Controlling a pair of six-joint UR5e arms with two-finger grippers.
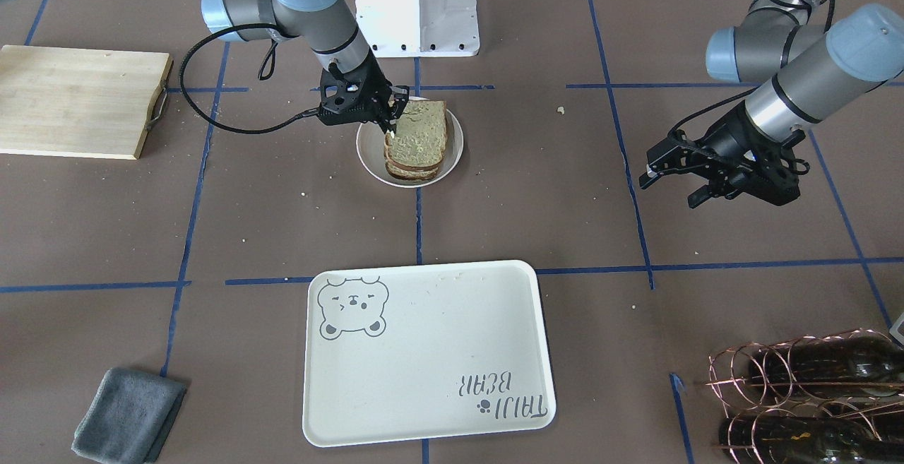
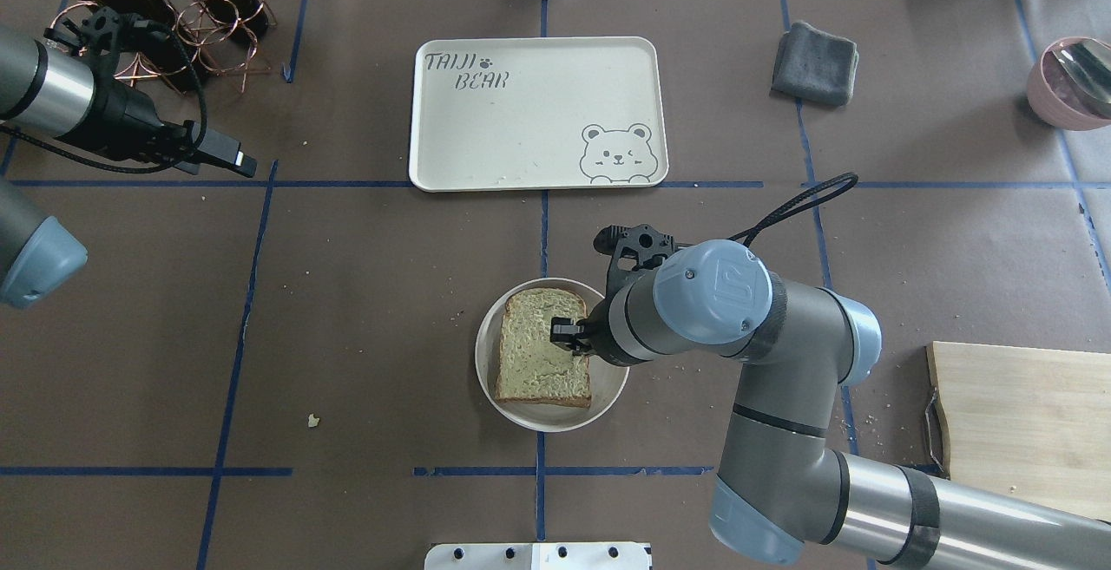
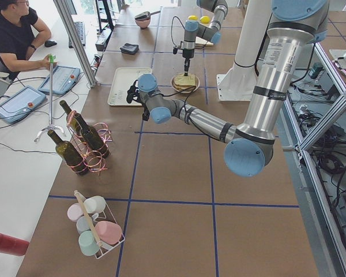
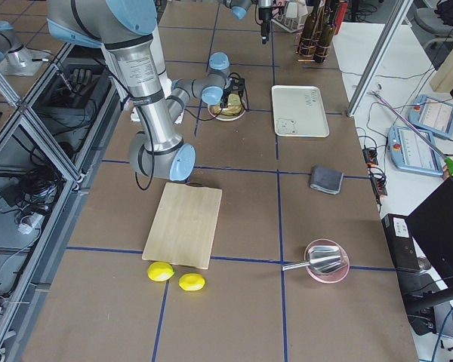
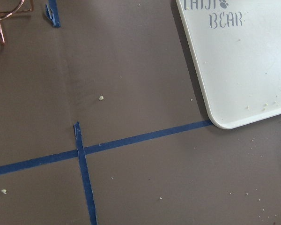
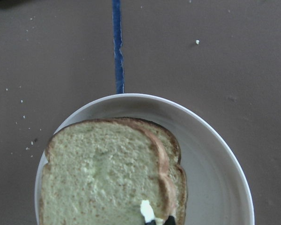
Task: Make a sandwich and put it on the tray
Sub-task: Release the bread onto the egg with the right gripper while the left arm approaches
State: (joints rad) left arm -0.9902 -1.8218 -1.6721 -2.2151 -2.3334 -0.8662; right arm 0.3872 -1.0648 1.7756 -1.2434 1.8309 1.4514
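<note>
Porous greenish-tan bread with dark crust, the sandwich (image 2: 538,362) lies stacked on a round white plate (image 2: 538,418). Overhead, the smooth cream tray (image 2: 521,119) lies at its 12 o'clock. The right gripper (image 2: 562,333), jaws nearly together, pinches the top slice's 3 o'clock edge. The left gripper (image 1: 669,191) hangs spread and empty.

Brown paper-covered table (image 1: 494,224) gridded with blue tape (image 1: 418,231).

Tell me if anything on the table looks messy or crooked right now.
The sandwich on the small round plate sits crooked: its top slice tilts up at the right gripper, and the slices are offset. A white bit, maybe egg, shows at the crust. Crumbs dot the tray.
</note>
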